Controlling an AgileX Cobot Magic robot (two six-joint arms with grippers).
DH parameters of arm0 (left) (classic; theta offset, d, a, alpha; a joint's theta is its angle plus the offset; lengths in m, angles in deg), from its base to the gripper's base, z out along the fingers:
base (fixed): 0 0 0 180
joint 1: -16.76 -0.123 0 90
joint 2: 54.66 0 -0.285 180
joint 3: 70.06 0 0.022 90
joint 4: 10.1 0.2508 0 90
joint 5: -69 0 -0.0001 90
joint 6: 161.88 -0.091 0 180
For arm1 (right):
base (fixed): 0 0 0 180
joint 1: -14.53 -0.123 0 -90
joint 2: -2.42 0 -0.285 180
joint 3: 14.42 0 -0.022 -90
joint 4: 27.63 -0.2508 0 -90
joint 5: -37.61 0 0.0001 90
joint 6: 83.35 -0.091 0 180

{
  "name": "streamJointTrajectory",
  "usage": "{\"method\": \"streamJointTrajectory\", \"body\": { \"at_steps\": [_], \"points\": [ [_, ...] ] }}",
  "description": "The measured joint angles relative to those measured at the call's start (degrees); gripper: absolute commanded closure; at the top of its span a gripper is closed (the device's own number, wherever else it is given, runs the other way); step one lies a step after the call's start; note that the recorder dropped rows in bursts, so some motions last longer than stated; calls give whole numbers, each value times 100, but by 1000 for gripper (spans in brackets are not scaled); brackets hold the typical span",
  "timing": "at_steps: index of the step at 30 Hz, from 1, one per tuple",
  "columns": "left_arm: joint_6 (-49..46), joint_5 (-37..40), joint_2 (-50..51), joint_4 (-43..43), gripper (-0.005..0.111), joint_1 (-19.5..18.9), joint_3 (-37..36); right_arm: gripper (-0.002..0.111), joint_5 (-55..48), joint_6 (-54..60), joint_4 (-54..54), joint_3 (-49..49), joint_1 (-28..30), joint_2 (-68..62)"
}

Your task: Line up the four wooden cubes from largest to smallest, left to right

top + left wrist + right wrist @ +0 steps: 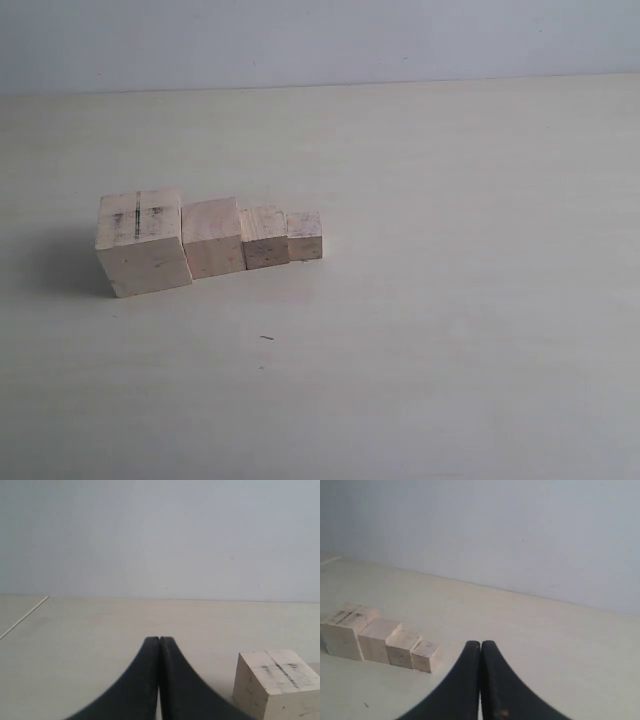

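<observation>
Currently four pale unpainted wooden cubes [212, 237] stand touching in a row, left of centre in the exterior frame, on the cream bench [450, 320], largest leftmost. The black left fingers [142, 685] and black right fingers [462, 685] are pressed together, empty, clear of the cubes.

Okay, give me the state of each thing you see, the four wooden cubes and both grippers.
Largest cube: flat, left end of the row, pencil lines up, not gripped.
Second cube: flat, next along, abutting the largest.
Third cube: flat, third along, abutting its neighbours.
Smallest cube: flat, right end of the row.
Left gripper: shut, holding nothing.
Right gripper: shut, holding nothing.
</observation>
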Motion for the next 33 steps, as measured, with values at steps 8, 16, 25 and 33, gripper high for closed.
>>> {"method": "streamJointTrajectory", "body": {
  "at_steps": [8, 16, 25, 33],
  "points": [
    [0, 0, 0, 0, 104, 0, 0, 108, 211, -95, -478, 1459, 226, 1242],
    [0, 0, 0, 0, 104, 0, 0, 108, 574, 113, -467, 1472, 1829, 1242],
    [0, 0, 0, 0, 104, 0, 0, 108, 574, 164, -467, 1472, 1985, 1242],
    [0, 0, 0, 0, 104, 0, 0, 108, 574, 173, -467, 1472, 1985, 1242]
  ]
}}
